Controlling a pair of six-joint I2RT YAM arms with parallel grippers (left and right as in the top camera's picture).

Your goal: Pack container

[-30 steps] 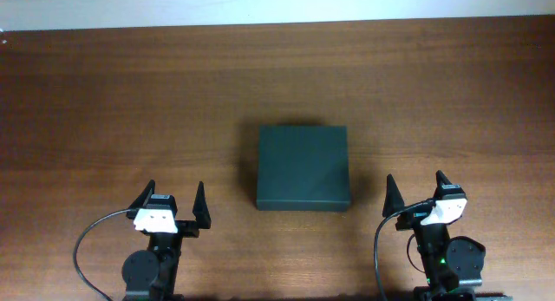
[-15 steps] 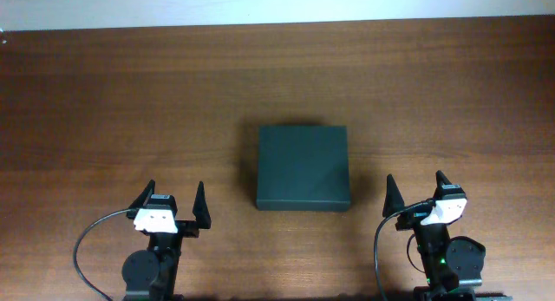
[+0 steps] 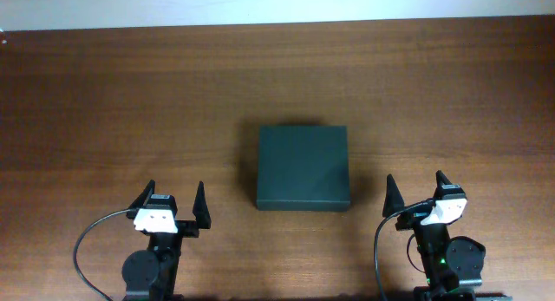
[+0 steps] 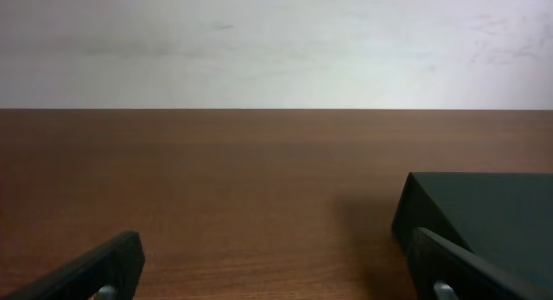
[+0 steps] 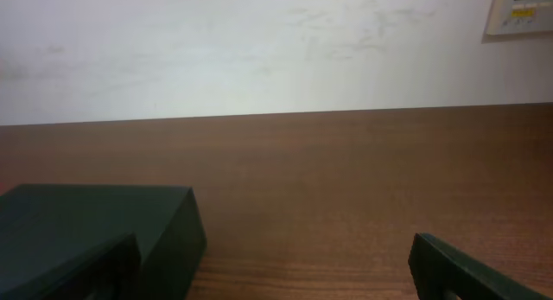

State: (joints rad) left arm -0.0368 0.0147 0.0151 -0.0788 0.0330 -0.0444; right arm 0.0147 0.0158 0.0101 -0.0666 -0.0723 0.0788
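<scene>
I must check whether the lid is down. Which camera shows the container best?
The overhead view: the whole container is in frame, closed, with all four top edges visible. The left wrist view shows only one corner of it, cut off at the right edge. The right wrist view shows only one end, at the lower left.

Brown wooden table (image 3: 104,101), pale scuffed wall (image 4: 276,49), wall panel (image 5: 523,10)
</scene>
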